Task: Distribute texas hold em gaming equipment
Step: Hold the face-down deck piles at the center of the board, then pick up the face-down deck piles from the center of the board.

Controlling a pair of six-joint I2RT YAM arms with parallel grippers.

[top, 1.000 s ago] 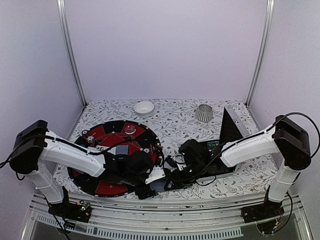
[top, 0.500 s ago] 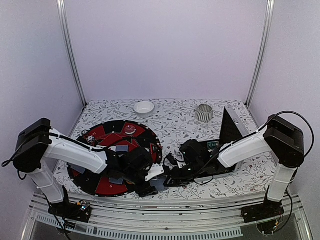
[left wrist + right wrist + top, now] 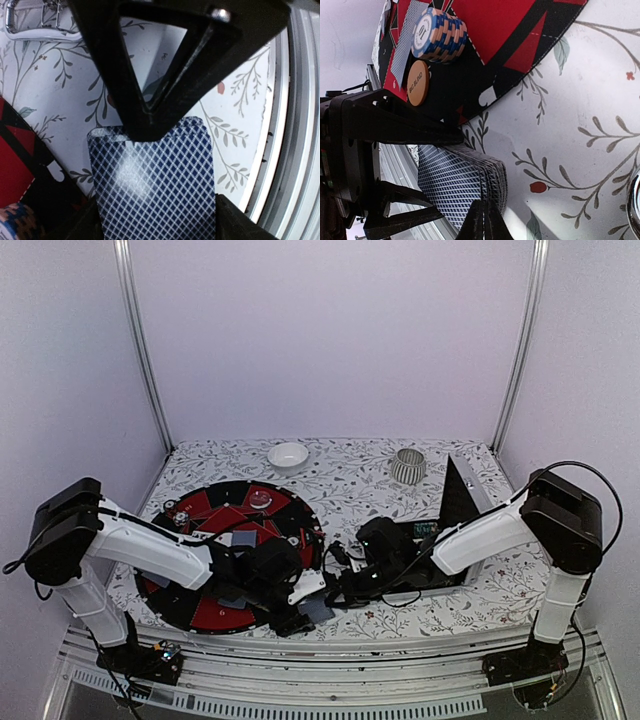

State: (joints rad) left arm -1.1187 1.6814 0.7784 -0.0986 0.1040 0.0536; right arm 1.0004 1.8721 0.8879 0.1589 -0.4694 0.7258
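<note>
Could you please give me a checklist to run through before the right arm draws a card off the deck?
1. Hold of the left gripper on the deck of grey-blue patterned-back playing cards, one finger on each side: not ok, still open.
2. Closure of the right gripper at the deck's edge: ok, shut.
3. Exactly one card pinched: cannot tell.
4. Deck squared: not ok, its edge is fanned out.
5. Spacing of the stack of blue-and-orange striped poker chips and the round orange "BIG BLIND" button from the deck: ok, both sit apart on the black-and-red round mat.
</note>
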